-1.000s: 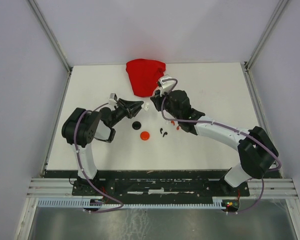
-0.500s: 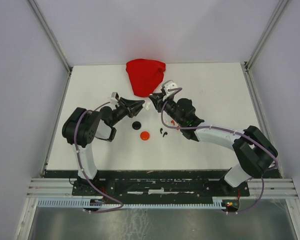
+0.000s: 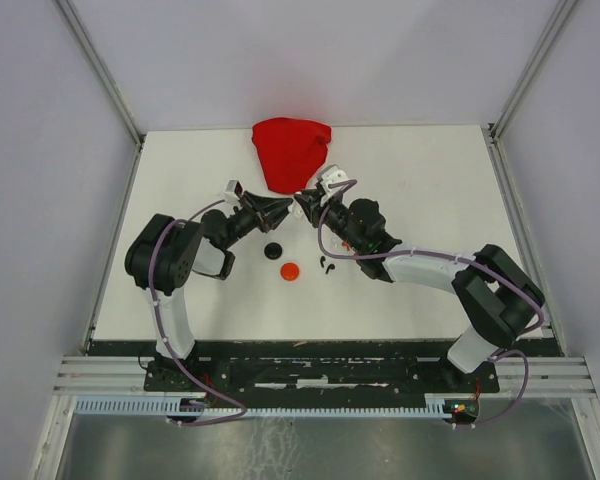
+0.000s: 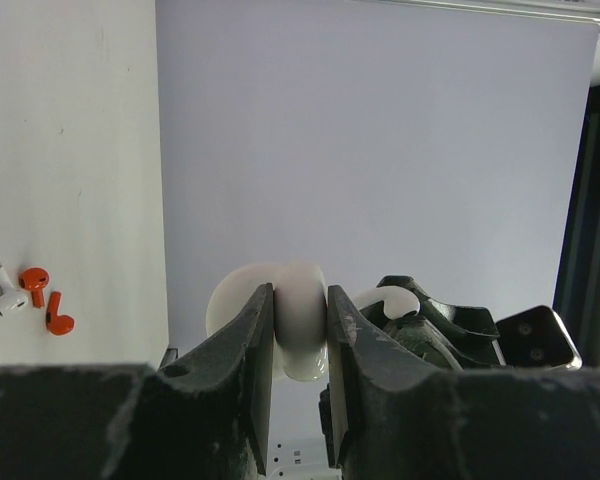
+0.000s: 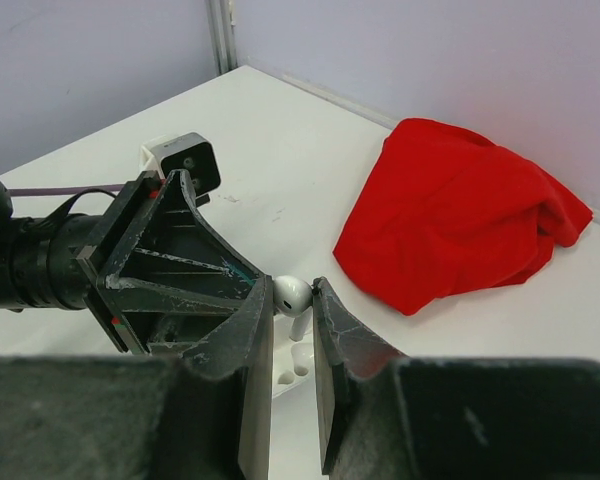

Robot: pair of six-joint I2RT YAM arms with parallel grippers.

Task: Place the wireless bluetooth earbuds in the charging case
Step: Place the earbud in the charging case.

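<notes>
White earbud (image 5: pixel 292 293) pinched in right gripper (image 5: pixel 294 298), left gripper (image 4: pixel 300 300) clamping white case (image 4: pixel 235 302), tips meeting

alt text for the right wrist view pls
The right gripper pinches a white earbud, nose to nose with the left gripper, which holds a white case just below it. A red cloth lies on the white table behind.

white charging case (image 4: pixel 300 332): lifted, on edge | white earbud (image 4: pixel 385 298): just beside it
</notes>
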